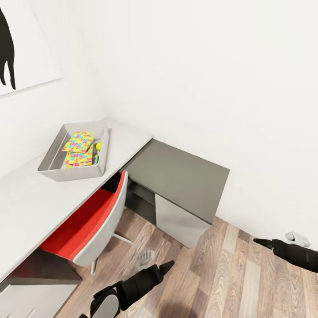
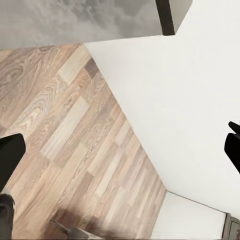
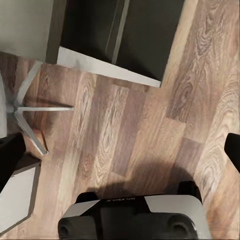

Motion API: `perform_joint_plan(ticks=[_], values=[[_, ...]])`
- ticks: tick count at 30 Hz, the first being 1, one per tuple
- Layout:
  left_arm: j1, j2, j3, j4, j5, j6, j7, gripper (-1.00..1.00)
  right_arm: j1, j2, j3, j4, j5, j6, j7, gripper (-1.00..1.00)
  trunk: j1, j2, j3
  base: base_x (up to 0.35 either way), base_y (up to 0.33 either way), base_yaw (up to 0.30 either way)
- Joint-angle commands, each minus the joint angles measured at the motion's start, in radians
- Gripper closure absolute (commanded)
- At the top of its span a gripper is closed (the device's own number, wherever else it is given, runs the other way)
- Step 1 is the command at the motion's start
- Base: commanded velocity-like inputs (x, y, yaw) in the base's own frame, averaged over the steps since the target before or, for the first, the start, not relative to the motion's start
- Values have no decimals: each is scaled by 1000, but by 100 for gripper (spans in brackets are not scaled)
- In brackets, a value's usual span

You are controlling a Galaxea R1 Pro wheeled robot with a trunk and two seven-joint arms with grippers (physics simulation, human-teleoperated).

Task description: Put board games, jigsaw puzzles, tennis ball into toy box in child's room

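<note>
Looking down past my left gripper [image 2: 122, 150], I see its two dark fingers [image 2: 9, 152] at the picture's edges, one at nine o'clock and the other at three o'clock, standing wide apart with nothing between them. Beneath them the wood-plank floor [image 2: 75, 135] runs in a broad band from ten o'clock down to six o'clock, its boards in mixed light and brown tones. A white wall [image 2: 175, 95] covers the side from one to four o'clock, meeting the floor along a slanting line. At twelve o'clock sits a mottled grey panel [image 2: 75, 20] with a dark edge [image 2: 165, 15] beside it. What the small grey bits at six o'clock are, I cannot tell.
</note>
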Motion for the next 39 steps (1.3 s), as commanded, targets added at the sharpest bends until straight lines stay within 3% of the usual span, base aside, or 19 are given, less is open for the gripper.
perform_joint_plan(ticks=[1, 10, 12, 13, 15, 16, 18, 19, 20, 21, 24, 26, 27, 29, 32, 35, 39], values=[[0, 1, -1, 1, 10, 2, 4, -100, -1, 1, -1, 1, 8, 5, 10, -100, 1, -2, 0, 0, 0, -224], [4, 19, 15, 91, 4, 4, 6, -100, 9, 48, 27, 73, 87, 5, 7, -100, 1, -2, 11, 0, 0, -221], [4, 41, 24, 109, 4, 5, 17, -100, 11, 71, 63, 109, 129, 5, 5, -100, 1, -2, 13, 0, 0, -215], [4, 41, 24, 109, 4, 5, 17, -100, 11, 71, 63, 109, 129, 5, 5, -100, 1, -2, 14, 0, 0, -213], [5, 70, 38, 128, 6, 4, 34, -100, 12, 102, 118, 153, 178, 5, 4, -100, 1, -2, 17, 0, 0, -209], [5, 70, 38, 128, 6, 4, 34, -100, 12, 102, 118, 153, 178, 5, 4, -100, 1, -2, 18, 0, 0, -208], [5, 101, 58, 153, 7, 4, 54, -100, 10, 139, 180, 203, 236, 5, 3, -100, 1, -2, 21, 0, 0, -204], [5, 101, 58, 153, 7, 4, 54, -100, 10, 139, 180, 203, 236, 5, 3, -100, 1, -2, 22, 0, 0, -202], [5, 114, 68, 170, 7, 3, 62, -100, 9, 156, 208, 229, 265, 5, 2, -100, 1, -2, 23, 0, 0, -200], [5, 114, 68, 170, 7, 3, 62, -100, 7, 172, 233, 256, 294, -15, 2, -100, 1, -2, 25, 0, 0, -197], [6, 132, 86, 215, 6, 2, 78, -100, 6, 187, 253, 284, 322, -40, 1, -100, 1, -2, 28, 0, 0, -196], [5, 144, 100, 270, 6, 1, 90, -100, 3, 217, 283, 341, 370, -97, 0, -100, 1, -2, 31, 0, 0, -192], [5, 144, 100, 270, 6, 1, 90, -100, 3, 217, 283, 341, 370, -97, 0, -100, 1, -2, 32, 0, 0, -191], [2, 153, 109, 328, 6, 0, 99, -100, 2, 247, 304, 397, 404, -152, 0, -100, 1, -2, 35, 0, 0, -189], [0, 155, 112, 356, 6, -1, 102, -100, 1, 264, 311, 423, 418, -175, 0, -100, 1, -2, 39, 0, 0, -188], [-8, 158, 117, 431, 5, -3, 108, -100, 0, 312, 326, 488, 458, -226, 0, -100, 1, -2, 43, 0, 0, -186], [-13, 159, 118, 474, 3, -4, 111, -100, -1, 336, 331, 519, 491, -249, 0, -100, 1, -2, 48, 0, 0, -185]])
